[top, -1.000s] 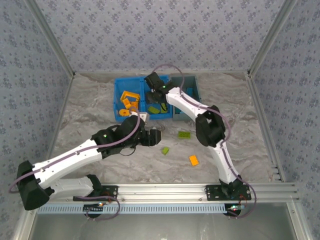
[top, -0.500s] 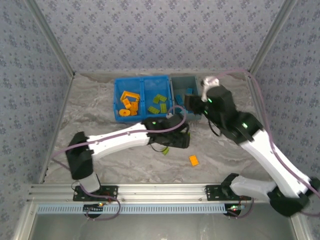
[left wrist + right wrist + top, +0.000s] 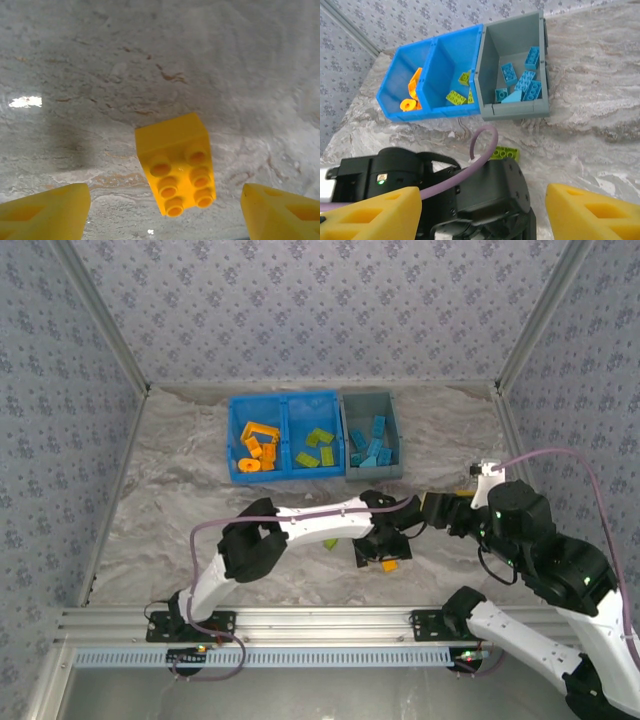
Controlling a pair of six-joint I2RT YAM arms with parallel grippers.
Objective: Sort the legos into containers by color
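So the whole setup sits on a grey-and-beige marbled tabletop (image 3: 170,500), kinda veiny stone look with brownish streaks. Up close there's a small bright glare spot (image 3: 25,102) on it, toward the left side of the left wrist view. Three walls covered in blue-grey wallpaper with a little flower print (image 3: 320,310) box it in, and you can see the same paper at the back from the right wrist (image 3: 420,20). Slanted silver aluminium posts (image 3: 100,318) run up the corners. Along the near edge there's a silver extruded aluminium rail (image 3: 320,620), a white slotted strip (image 3: 320,656) just below it, then a plain grey panel (image 3: 320,695) at the very bottom.
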